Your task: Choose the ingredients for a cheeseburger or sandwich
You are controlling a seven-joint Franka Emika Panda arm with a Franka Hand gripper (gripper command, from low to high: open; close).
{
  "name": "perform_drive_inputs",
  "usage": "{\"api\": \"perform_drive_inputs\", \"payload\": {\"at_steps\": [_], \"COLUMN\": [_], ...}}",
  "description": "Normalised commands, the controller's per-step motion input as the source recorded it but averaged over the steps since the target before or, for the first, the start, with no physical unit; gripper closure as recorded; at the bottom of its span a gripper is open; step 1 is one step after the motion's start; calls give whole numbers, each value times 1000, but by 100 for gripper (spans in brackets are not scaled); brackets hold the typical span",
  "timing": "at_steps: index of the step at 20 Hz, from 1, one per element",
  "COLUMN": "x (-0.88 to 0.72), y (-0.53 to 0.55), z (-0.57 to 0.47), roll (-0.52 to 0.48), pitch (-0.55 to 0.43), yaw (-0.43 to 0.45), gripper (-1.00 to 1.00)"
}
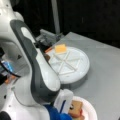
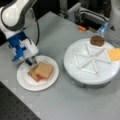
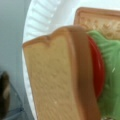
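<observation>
A: Where is the sandwich (image 2: 41,71)?
B: On the white plate (image 2: 26,83), lower left of a front view. Top toast (image 3: 57,80) sits tilted over the red round (image 3: 98,72) and green round (image 3: 110,62).
A: And the hand (image 2: 30,60)?
B: Just above the plate's edge, beside the sandwich. I cannot tell how far open it is.
A: Other food?
B: Patty (image 2: 97,40) and cheese (image 2: 114,54) lie on the round tray (image 2: 82,72).

Sandwich (image 2: 41,71) on plate (image 2: 26,82); divided tray (image 2: 82,67) at front view's right.

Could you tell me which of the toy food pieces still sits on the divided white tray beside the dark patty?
The yellow-orange cheese square, at the divided tray's right edge in a front view; the toast, red and green pieces are stacked on the paper plate.
</observation>
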Motion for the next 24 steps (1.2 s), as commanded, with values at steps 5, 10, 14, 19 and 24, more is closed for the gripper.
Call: {"api": "perform_drive_inputs", "payload": {"at_steps": [5, 10, 14, 19, 24], "x": [206, 256, 286, 318, 373], "y": [-323, -271, -213, -134, 58], "z": [40, 136, 246, 322, 387], "roll": [75, 88, 80, 53, -148], "pitch": [-19, 27, 100, 186, 251], "yaw": [227, 237, 211, 142, 14], "gripper": [-100, -100, -100, -100, -100]}}
